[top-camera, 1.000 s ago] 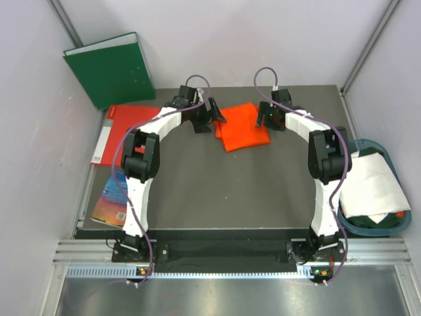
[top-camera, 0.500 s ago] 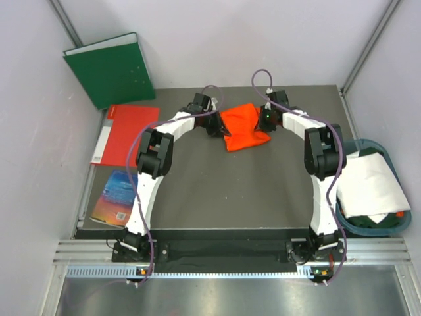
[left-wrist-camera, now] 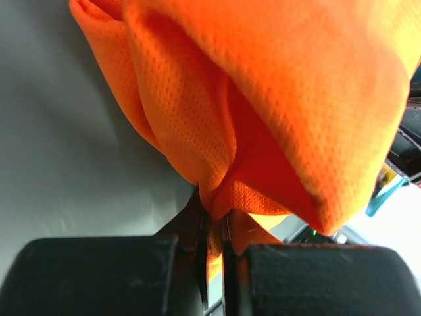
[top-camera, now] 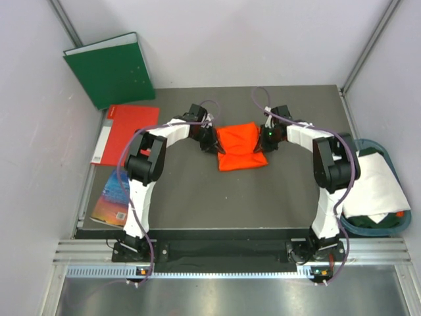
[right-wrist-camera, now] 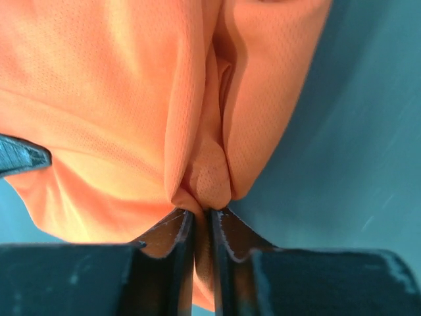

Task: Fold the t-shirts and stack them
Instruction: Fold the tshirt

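Edges of the orange t-shirt are pinched in left hand and right hand, well apart from red folder.

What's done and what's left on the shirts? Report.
Done, it seems: the orange shirt is folded into a compact bundle. In hand: the left gripper and right gripper are each shut on an opposite edge of it. Left: the white shirt lies on the basket at the right, not stacked with the orange one.
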{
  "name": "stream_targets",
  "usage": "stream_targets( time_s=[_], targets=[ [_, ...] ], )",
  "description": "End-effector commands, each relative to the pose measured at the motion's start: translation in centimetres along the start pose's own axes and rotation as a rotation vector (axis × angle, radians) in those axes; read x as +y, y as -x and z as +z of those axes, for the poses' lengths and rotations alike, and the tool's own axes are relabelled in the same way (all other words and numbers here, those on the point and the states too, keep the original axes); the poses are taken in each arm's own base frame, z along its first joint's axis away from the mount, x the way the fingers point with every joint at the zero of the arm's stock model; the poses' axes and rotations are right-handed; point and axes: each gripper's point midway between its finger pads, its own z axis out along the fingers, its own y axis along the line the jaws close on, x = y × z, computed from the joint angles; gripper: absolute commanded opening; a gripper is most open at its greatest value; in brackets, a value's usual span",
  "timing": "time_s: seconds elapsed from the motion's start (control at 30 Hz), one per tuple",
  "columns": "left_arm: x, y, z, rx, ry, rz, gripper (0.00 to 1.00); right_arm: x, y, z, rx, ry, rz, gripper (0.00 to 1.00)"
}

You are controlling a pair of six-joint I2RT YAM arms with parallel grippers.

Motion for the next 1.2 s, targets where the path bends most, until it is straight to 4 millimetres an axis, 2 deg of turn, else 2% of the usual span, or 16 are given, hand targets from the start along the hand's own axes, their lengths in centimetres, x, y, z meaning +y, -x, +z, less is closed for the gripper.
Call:
stream_targets(
  time_s=[0.0,0.07,0.1,0.13,0.17,0.27,0.33,0.43,0.53,0.57,0.6,0.67,0.73,0.9,1.0,1.17],
  targets=[
    [0.6,-3.9,-3.4,0.065,0.059,0.007,0.05,0.3,-4.1,-2.7,0.096,-0.022,-0.025,0.15],
    [0.9,-4.6,-4.3,0.071,0.082,0.037,0.48,0.4,-4.2,-3.4,0.094,-0.028,-0.028,0.23],
    [1.2,-4.7,-4.6,0.069,0.104,0.052,0.63,0.6,-4.5,-3.9,0.106,-0.033,-0.031,0.35],
    [1.2,-5.2,-5.5,0.081,0.126,0.059,0.89,0.6,-4.4,-4.3,0.105,-0.037,-0.034,0.41],
    [1.1,-5.0,-6.1,0.074,0.136,0.102,0.99,1.1,-4.0,-5.2,0.082,-0.035,-0.057,0.46],
    [0.3,-4.6,-8.5,0.019,0.162,0.189,0.99,2.0,-2.1,-8.2,-0.001,-0.05,-0.11,0.71],
    [-0.6,-3.8,-10.4,-0.054,0.18,0.239,0.99,3.1,-0.5,-10.8,-0.085,-0.049,-0.15,0.96],
    [-1.2,-2.9,-12.3,-0.131,0.206,0.283,0.99,5.0,1.2,-12.9,-0.161,-0.037,-0.243,1.0],
    [-0.8,-1.3,-13.7,-0.184,0.246,0.265,0.99,7.5,1.5,-12.3,-0.15,-0.002,-0.341,1.0],
    [-0.4,-0.4,-14.3,-0.213,0.255,0.24,0.99,8.1,1.3,-11.8,-0.134,0.006,-0.375,0.98],
    [-0.5,0.3,-14.8,-0.242,0.249,0.237,0.99,9.9,1.2,-11.5,-0.126,0.04,-0.414,0.64],
    [-0.2,1.9,-16.0,-0.295,0.25,0.218,0.99,11.2,0.3,-9.2,-0.053,0.079,-0.444,0.0],
    [0.5,3.1,-16.9,-0.328,0.283,0.189,0.99,13.7,-0.6,-7.3,-0.003,0.133,-0.491,0.0],
    [5.5,5.3,-20.2,-0.387,0.456,0.042,0.99,18.5,-3.5,-4.2,0.095,0.233,-0.592,0.0],
    [7.5,5.9,-22.2,-0.413,0.502,-0.018,0.99,20.2,-5.1,-2.9,0.144,0.265,-0.628,0.0],
    [9.4,6.1,-23.5,-0.412,0.52,-0.055,0.99,19.7,-6.9,-0.7,0.209,0.258,-0.623,0.0]
  ],
)
